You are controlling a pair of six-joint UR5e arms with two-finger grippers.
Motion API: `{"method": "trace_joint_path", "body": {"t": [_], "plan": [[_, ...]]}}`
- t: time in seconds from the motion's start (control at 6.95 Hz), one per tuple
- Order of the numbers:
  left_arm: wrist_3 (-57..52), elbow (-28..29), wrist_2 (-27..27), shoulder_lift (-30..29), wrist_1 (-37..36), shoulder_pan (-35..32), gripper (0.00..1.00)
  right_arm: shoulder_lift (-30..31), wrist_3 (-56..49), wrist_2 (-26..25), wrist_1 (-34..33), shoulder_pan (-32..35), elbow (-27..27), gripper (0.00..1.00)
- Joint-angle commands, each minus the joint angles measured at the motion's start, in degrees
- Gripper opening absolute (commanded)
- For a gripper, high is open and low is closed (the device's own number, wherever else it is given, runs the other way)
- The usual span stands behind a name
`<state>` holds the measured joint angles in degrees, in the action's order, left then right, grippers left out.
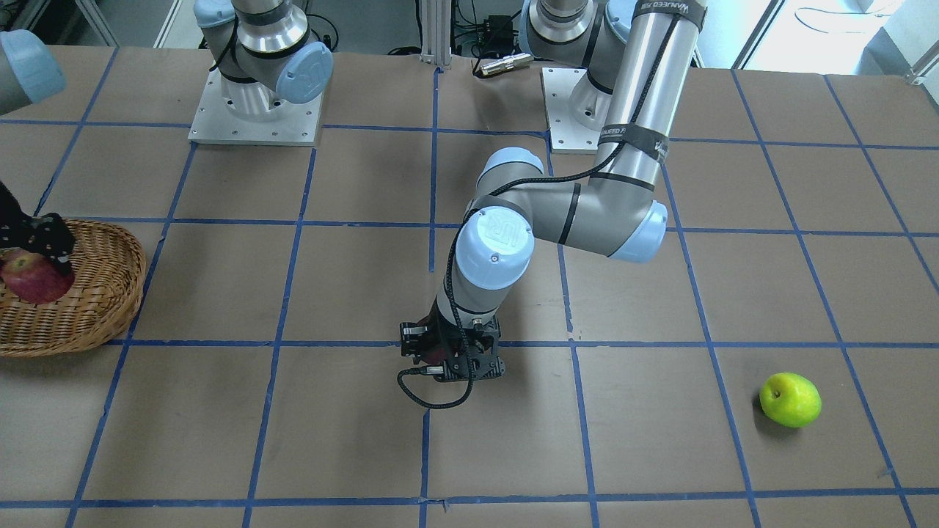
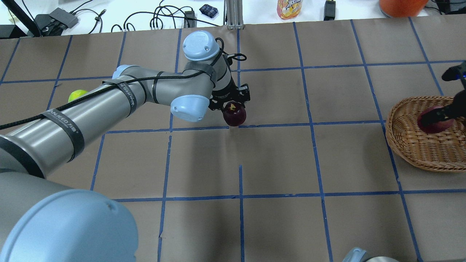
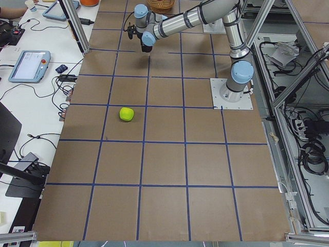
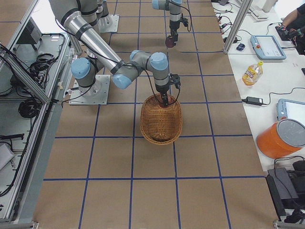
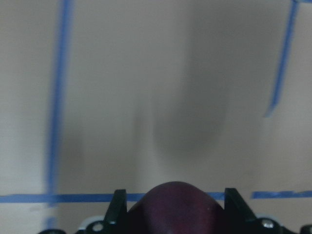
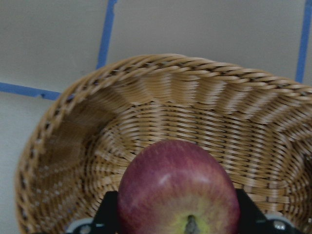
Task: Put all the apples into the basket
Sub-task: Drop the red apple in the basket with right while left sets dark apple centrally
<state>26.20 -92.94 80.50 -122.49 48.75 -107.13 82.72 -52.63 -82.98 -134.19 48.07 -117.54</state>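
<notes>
The left fingers (image 5: 117,210) hold the dark apple (image 5: 173,207) between them, over the table (image 5: 146,73). The basket (image 6: 195,63) is far off, so a weak grip could drop it and it may roll away. The right fingers (image 6: 249,209) hold the red apple (image 6: 178,190) low over the basket. The green apple (image 1: 790,400) lies far from both.

One camera faces the robot (image 1: 638,73) from across the table (image 1: 220,440) and looks steeply down; one sits high behind it, looking forward; two sit far off at the table's ends; one rides each wrist, very near; the dark apple (image 5: 171,209) in the left gripper (image 5: 175,195) shows overhead too; the red apple (image 6: 178,185) in the right gripper (image 6: 175,195), and the basket (image 6: 195,112), show from the front too.
</notes>
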Motion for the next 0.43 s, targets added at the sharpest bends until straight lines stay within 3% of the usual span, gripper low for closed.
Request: {"method": "trace_joint_path", "body": {"t": [0.0, 0.14, 0.29], "plan": [[1.6, -1.1, 0.3, -0.1, -2.1, -0.8, 1.00, -6.9, -10.9, 4.4, -4.6, -8.5, 2.8, 0.56], [1.4, -0.4, 0.1, 1.3, -1.1, 0.0, 1.00, -8.4, -12.0, 4.3, -4.3, -8.9, 4.8, 0.48], [-4.2, -0.4, 3.3, 4.1, -0.5, 3.0, 1.00, -9.1, -12.0, 4.1, -4.4, -9.0, 5.0, 0.58]]}}
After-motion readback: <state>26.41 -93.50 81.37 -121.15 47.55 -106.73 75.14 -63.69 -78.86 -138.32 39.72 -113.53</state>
